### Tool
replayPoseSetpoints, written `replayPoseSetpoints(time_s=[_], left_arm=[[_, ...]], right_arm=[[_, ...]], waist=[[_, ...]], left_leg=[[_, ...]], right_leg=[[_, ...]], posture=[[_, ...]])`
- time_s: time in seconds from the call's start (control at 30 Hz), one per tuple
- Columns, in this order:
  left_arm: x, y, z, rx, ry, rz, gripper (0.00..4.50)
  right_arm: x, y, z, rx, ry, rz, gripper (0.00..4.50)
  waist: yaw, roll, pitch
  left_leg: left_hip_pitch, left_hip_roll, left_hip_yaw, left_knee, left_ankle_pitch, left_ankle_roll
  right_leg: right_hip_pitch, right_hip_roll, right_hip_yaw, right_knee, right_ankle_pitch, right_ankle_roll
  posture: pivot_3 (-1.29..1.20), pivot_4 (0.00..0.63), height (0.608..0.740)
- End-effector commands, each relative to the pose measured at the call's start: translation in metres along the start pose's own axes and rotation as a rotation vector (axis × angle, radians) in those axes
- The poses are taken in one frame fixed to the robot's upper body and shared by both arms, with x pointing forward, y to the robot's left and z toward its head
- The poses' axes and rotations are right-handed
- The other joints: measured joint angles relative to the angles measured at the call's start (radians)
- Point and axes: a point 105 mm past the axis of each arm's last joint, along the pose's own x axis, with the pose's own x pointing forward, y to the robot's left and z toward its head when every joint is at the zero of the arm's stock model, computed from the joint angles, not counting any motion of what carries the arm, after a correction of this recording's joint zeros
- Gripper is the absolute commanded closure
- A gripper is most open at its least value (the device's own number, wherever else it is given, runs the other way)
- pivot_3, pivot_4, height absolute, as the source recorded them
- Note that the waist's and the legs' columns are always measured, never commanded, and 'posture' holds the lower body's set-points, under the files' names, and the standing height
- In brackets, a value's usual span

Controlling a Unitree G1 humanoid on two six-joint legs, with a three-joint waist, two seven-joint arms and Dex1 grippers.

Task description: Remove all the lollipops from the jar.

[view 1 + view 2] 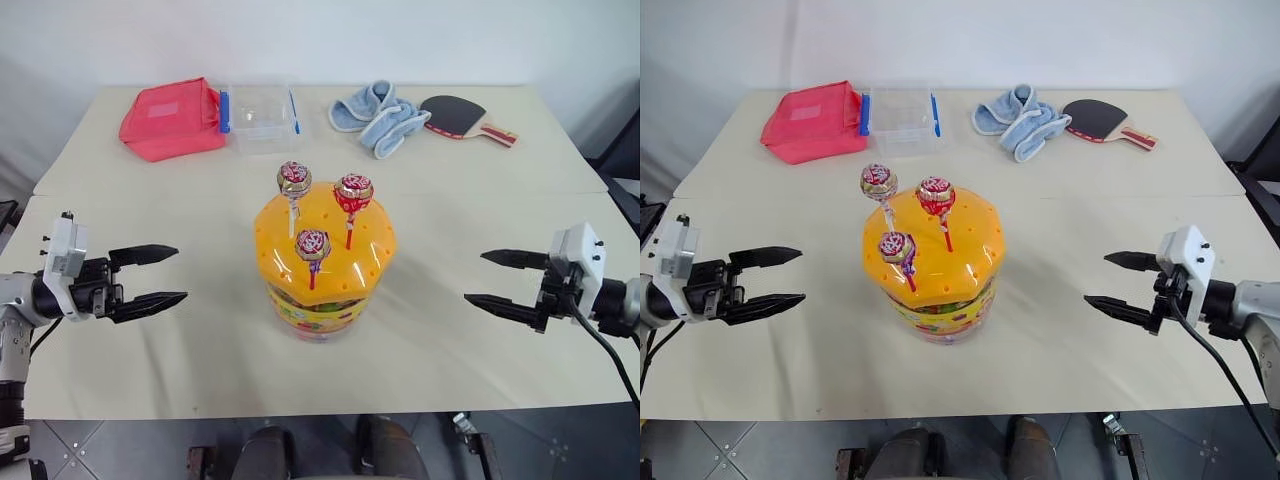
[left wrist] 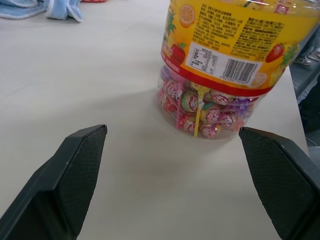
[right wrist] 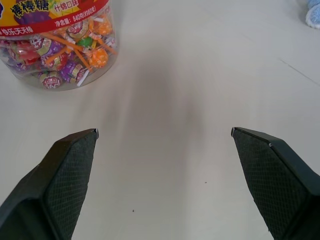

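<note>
Standing at mid-frame on the bench (image 1: 150, 340), the jar (image 1: 318, 300) bore three lollipops (image 1: 313, 244) in its orange lid; its label showed a barcode, fruit pictures and Chinese print. Both grippers, left (image 1: 158, 275) and right (image 1: 495, 280), had jaws apart, empty.

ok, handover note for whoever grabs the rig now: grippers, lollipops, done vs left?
Left gripper: open, empty, left of the jar, clear of it.
Right gripper: open, empty, right of the jar, clear of it.
Jar stands upright mid-table; three lollipops stand stuck in its orange lid.
Done: nothing pulled yet.
Left: pull all three.
</note>
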Motion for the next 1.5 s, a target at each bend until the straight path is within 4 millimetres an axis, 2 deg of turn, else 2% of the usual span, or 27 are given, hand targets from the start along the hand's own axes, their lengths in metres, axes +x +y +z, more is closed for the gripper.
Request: replayPoseSetpoints(time_s=[0.03, 0.13, 0.3, 0.47, 0.6, 0.77, 0.9, 1.07, 1.2, 1.47, 1.5], left_arm=[[-0.008, -0.001, 0.006, 0.03, 0.009, -0.006, 0.0], [-0.007, 0.003, 0.013, 0.05, 0.007, 0.053, 0.0], [-0.005, -0.004, 0.03, 0.034, 0.007, 0.048, 0.0], [0.004, -0.007, 0.064, 0.138, 0.023, 0.028, 0.0], [0.045, -0.02, 0.121, 0.294, -0.088, -0.191, 0.0], [0.063, -0.027, 0.145, 0.341, -0.191, -0.346, 0.0], [0.075, -0.031, 0.145, 0.33, -0.17, -0.477, 0.0], [0.088, -0.034, 0.145, 0.316, -0.161, -0.593, 0.0], [0.099, -0.039, 0.147, 0.303, -0.174, -0.665, 0.0], [0.13, -0.041, 0.14, 0.289, -0.175, -0.762, 0.0], [0.13, -0.043, 0.14, 0.297, -0.183, -0.774, 0.19]], right_arm=[[-0.007, -0.005, 0.012, -0.056, -0.021, -0.03, 0.02], [-0.007, -0.007, 0.013, -0.056, -0.024, -0.037, 0.02], [-0.007, -0.009, 0.013, -0.058, -0.024, -0.036, 0.02], [-0.007, -0.011, 0.021, -0.072, -0.036, -0.036, 0.02], [-0.009, -0.009, 0.032, -0.097, -0.048, 0.002, 0.02], [-0.009, 0.002, 0.051, -0.109, -0.098, 0.045, 0.02], [-0.012, 0.014, 0.072, -0.122, -0.172, 0.069, 0.02], [-0.018, 0.028, 0.086, -0.124, -0.216, 0.078, 0.02], [-0.021, 0.032, 0.089, -0.132, -0.224, 0.06, 0.02], [-0.025, 0.034, 0.093, -0.141, -0.254, -0.011, 0.02], [-0.026, 0.034, 0.094, -0.143, -0.255, -0.019, 0.0]], waist=[[0.0, 0.0, 0.0], [-0.001, 0.0, 0.0], [0.0, 0.0, 0.0], [0.0, 0.0, 0.0], [0.021, -0.003, 0.002], [0.021, -0.001, 0.001], [0.02, -0.003, 0.002], [0.027, -0.003, 0.002], [0.028, -0.006, 0.004], [0.026, -0.006, 0.004], [0.026, -0.006, 0.004]], left_leg=[[0.0, 0.0, 0.0, 0.0, 0.0, 0.0], [0.0, 0.0, 0.0, 0.0, 0.0, 0.0], [0.0, 0.0, 0.0, 0.0, 0.0, 0.0], [0.0, 0.0, 0.0, 0.001, 0.0, 0.0], [0.0, -0.001, 0.0, 0.003, 0.0, 0.0], [0.001, -0.002, 0.003, 0.003, -0.001, 0.002], [0.0, -0.002, 0.004, 0.004, -0.001, 0.001], [0.0, -0.002, 0.004, 0.004, -0.001, 0.002], [-0.001, -0.002, 0.003, 0.005, -0.001, 0.002], [-0.001, -0.002, 0.003, 0.007, -0.001, 0.002], [-0.001, -0.002, 0.003, 0.007, -0.001, 0.002]], right_leg=[[0.0, 0.0, 0.0, 0.0, 0.0, 0.0], [0.0, 0.0, 0.0, 0.0, 0.0, 0.0], [0.0, 0.0, 0.001, 0.001, 0.0, 0.0], [0.0, 0.0, 0.002, 0.001, 0.0, 0.0], [0.0, 0.0, 0.002, 0.003, 0.0, 0.0], [0.0, 0.0, 0.007, 0.002, 0.002, 0.003], [-0.002, 0.001, 0.007, 0.003, 0.001, 0.003], [-0.001, 0.001, 0.007, 0.002, 0.002, 0.003], [-0.001, 0.001, 0.008, 0.001, 0.002, 0.004], [-0.001, 0.001, 0.008, 0.002, 0.002, 0.004], [-0.001, 0.001, 0.008, 0.002, 0.002, 0.004]], posture=[[0.0, 0.15, 0.74], [0.0, 0.15, 0.74], [0.0, 0.15, 0.74], [0.0, 0.15, 0.74], [0.0, 0.15, 0.74], [0.0, 0.15, 0.74], [0.0, 0.15, 0.74], [0.0, 0.15, 0.74], [0.0, 0.15, 0.74], [0.0, 0.15, 0.74], [0.0, 0.15, 0.74]])
